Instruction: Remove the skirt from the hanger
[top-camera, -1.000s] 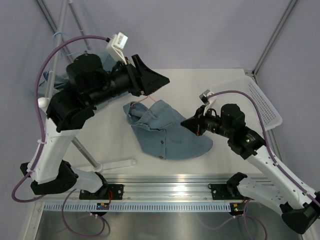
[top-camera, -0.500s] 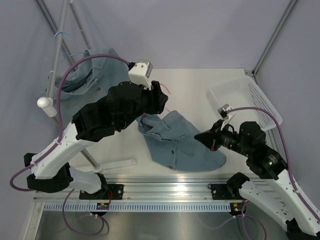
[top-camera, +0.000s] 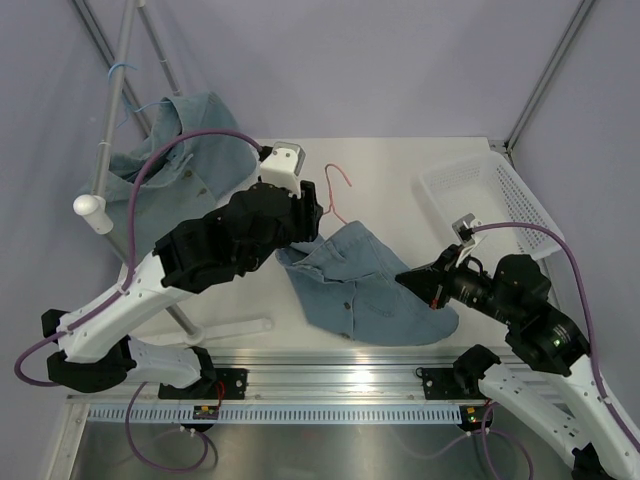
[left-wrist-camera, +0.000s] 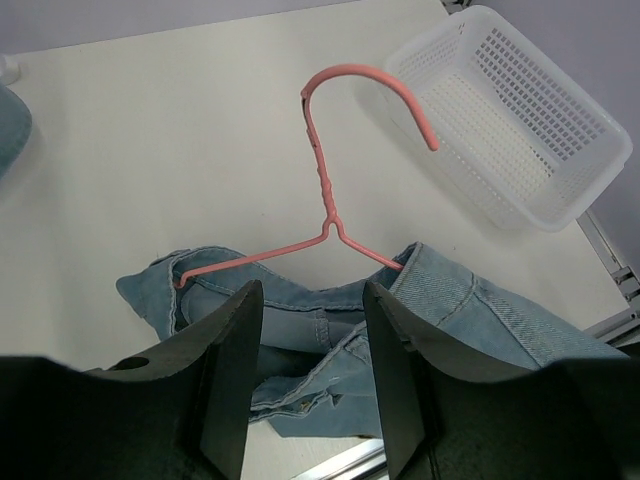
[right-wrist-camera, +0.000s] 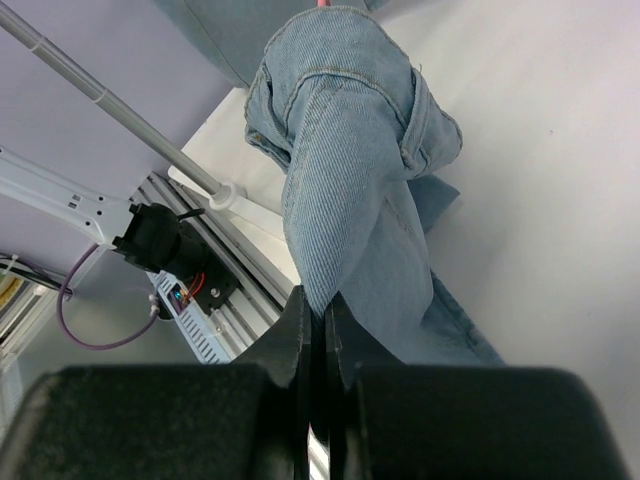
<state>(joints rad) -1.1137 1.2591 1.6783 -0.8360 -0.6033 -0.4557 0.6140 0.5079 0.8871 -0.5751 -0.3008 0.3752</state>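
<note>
**A:** Top external view first: where is the skirt (top-camera: 365, 285)?

**B:** Held up above the table (top-camera: 400, 165) by the right gripper, between the two arms. The pink hanger (left-wrist-camera: 325, 190) has its hook up in the air, and both its shoulder ends run into the denim waistband. A white basket (left-wrist-camera: 510, 110) sits off to the right.

**A:** And the right gripper (right-wrist-camera: 318, 330)?

**B:** Its jaws are pressed together on a fold at the skirt's edge, and the cloth bunches into a ridge beyond the pinch.

**A:** Left gripper (left-wrist-camera: 310, 380)?

**B:** Its jaws are spread, poised over the waistband just below the hanger's fork. Whether its fingers (left-wrist-camera: 232, 370) touch the denim I cannot tell, but nothing looks clamped.
</note>
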